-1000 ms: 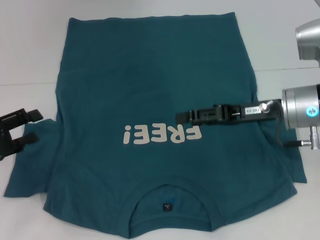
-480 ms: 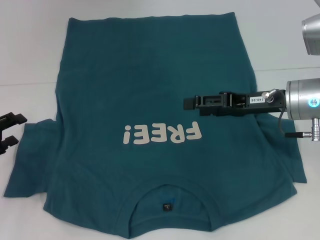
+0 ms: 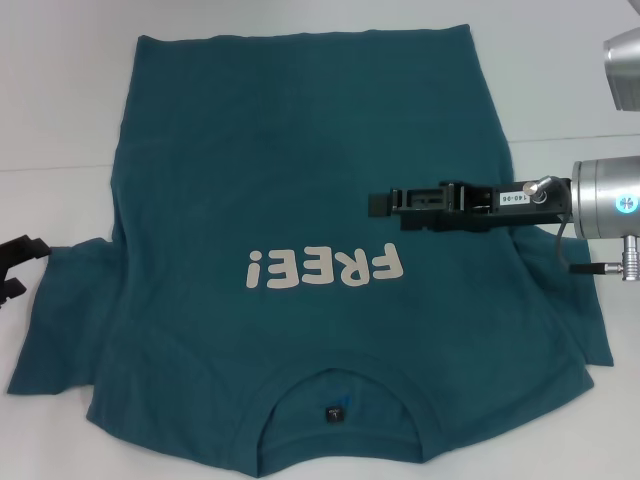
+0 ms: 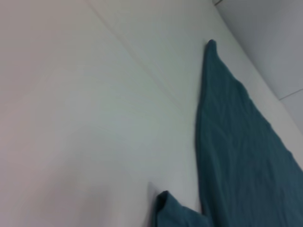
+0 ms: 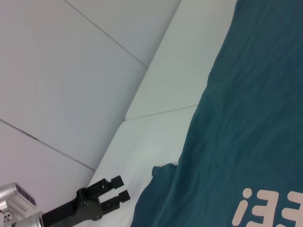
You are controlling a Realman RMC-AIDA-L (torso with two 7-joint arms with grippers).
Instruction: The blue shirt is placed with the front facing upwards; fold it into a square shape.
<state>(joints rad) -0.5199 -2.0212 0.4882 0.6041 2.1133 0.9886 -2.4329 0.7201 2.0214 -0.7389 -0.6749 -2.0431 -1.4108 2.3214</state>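
Observation:
The blue shirt (image 3: 300,150) lies spread flat on the white table, front up, its cream "FREE!" print (image 3: 325,268) across the middle and its ribbed collar (image 3: 340,440) nearest me. Both sleeves stick out to the sides. My right gripper (image 3: 378,204) reaches in from the right and hovers over the shirt just beyond the print, holding nothing. My left gripper (image 3: 12,268) sits at the left edge of the head view, beside the left sleeve (image 3: 60,310), open and empty. The right wrist view shows the left gripper (image 5: 118,188) with its fingers parted, off the cloth (image 5: 246,142).
The white table (image 3: 60,100) borders the shirt on the left, right and far sides. In the left wrist view there is bare tabletop (image 4: 94,118) next to the shirt's edge (image 4: 236,156). The right arm's silver body (image 3: 610,205) fills the right side.
My left gripper has drawn back to the left, almost out of the head view. My right gripper moved level a little away from the print a second ago and has stayed still since.

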